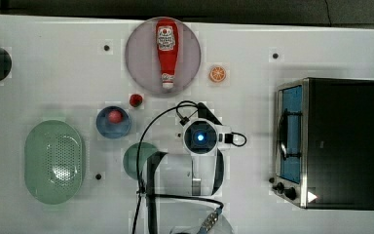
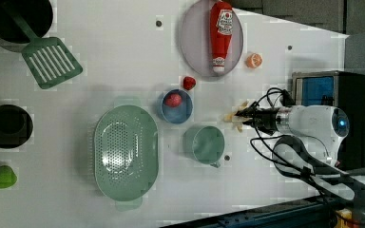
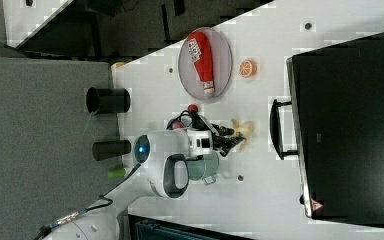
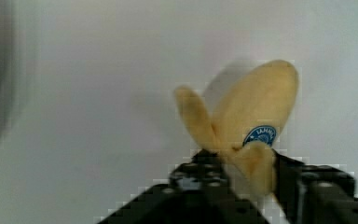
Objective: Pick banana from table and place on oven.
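The white table (image 1: pixel 253 53) spans the top view, and the oven (image 1: pixel 343 141) sits at the top view's right edge, its black top bare. The arm's gripper (image 4: pixel 242 179) is closed on the banana (image 4: pixel 247 116), with the black fingers (image 4: pixel 200 175) pressing either side of its lower end. In the left view the banana (image 2: pixel 235 116) lies right of centre, between the green cup (image 2: pixel 205 145) and the oven (image 2: pixel 332 90).
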You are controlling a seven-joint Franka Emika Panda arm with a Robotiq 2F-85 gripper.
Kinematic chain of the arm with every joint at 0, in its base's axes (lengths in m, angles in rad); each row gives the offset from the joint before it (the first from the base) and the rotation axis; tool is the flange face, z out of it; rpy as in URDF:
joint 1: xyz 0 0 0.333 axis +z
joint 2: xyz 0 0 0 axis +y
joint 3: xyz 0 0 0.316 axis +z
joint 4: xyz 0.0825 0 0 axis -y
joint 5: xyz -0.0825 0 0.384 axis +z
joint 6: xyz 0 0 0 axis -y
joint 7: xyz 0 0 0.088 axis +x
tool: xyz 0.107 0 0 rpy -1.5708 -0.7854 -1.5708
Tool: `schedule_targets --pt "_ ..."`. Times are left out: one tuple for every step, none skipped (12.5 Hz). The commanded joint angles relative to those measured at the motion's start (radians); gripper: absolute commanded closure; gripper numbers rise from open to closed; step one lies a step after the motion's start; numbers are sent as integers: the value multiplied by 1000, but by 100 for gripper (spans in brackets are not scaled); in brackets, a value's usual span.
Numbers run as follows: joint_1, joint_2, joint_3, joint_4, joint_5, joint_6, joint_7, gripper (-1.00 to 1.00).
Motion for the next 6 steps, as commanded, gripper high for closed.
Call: schedule_targets --pt "-10 -21 -1 -1 20 3 -24 43" --pt "-10 -44 -1 0 20 1 -20 43" --pt "-10 -84 -1 5 20 -8 -19 43" --pt "-10 -142 -1 10 20 -40 -19 43" --pt "-11 -212 -1 20 20 -112 -19 43" --pt "-11 -287 -1 36 20 -219 -19 43"
